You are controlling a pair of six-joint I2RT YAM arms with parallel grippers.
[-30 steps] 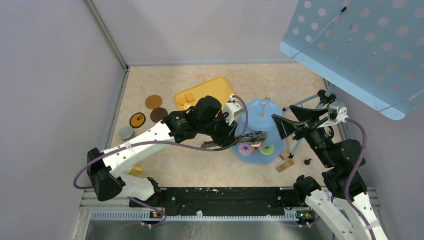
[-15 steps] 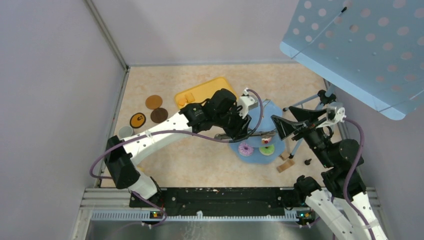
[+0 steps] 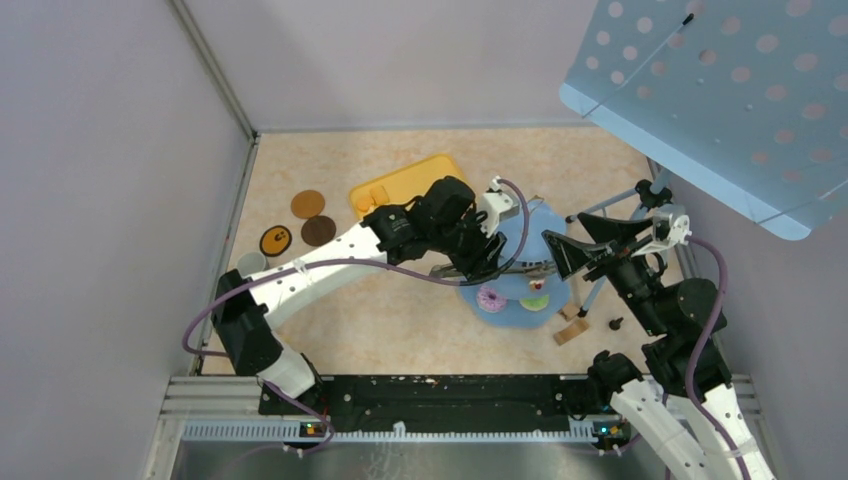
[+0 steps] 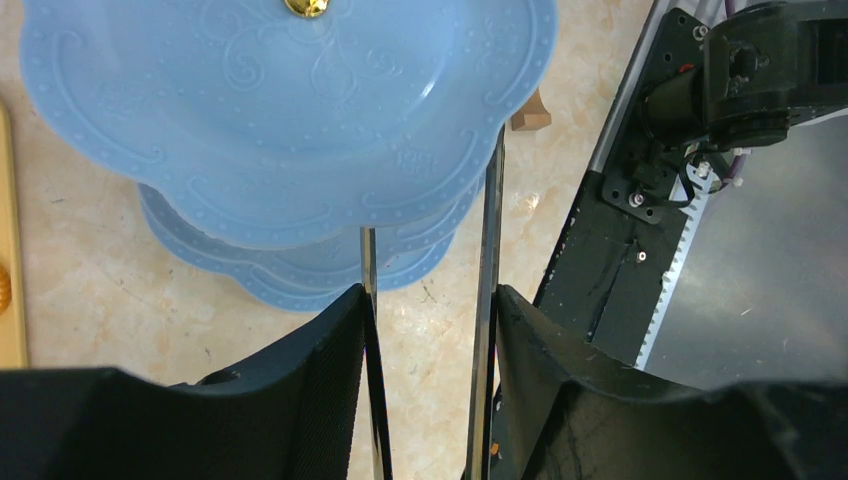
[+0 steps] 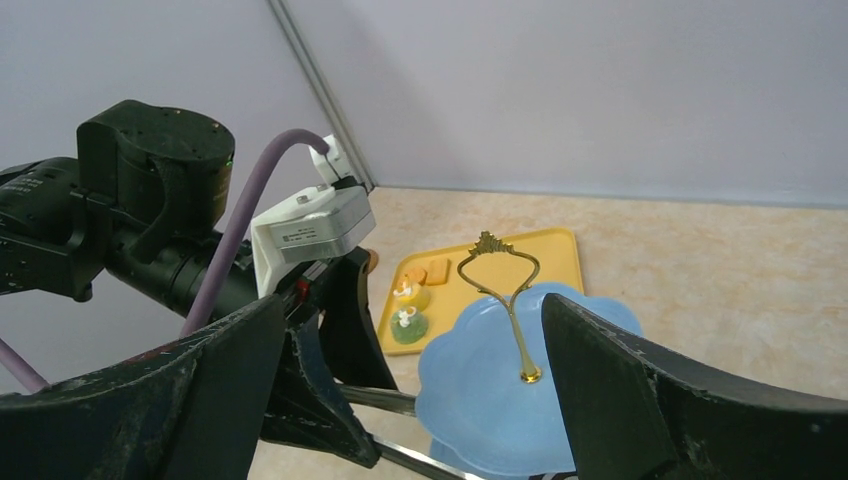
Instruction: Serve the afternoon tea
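Looks partly served: shows two glossy ring donuts (image 3: 491, 298), pink and green, on the bottom tier of the scalloped pale-blue plastic stand (image 4: 280, 130), just beyond the left fingers (image 4: 300, 380). Clamps those on thin shiny metal tongs (image 4: 487, 250), reaching under the tiers with what seems a small cupcake (image 3: 537, 285) at the tips. Spreads the right fingers (image 5: 650, 400) wide, released, to the right of the gold wire handle (image 5: 516, 330). Leaves orange biscuits (image 5: 428, 270) on the flat yellow tray (image 5: 555, 260) past them, plus round brown coasters (image 3: 307, 203) and a grey mug (image 3: 251, 264) well left.

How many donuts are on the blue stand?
2: a purple donut and a green donut, side by side on the stand's bottom tier. Others may hide under upper tiers.
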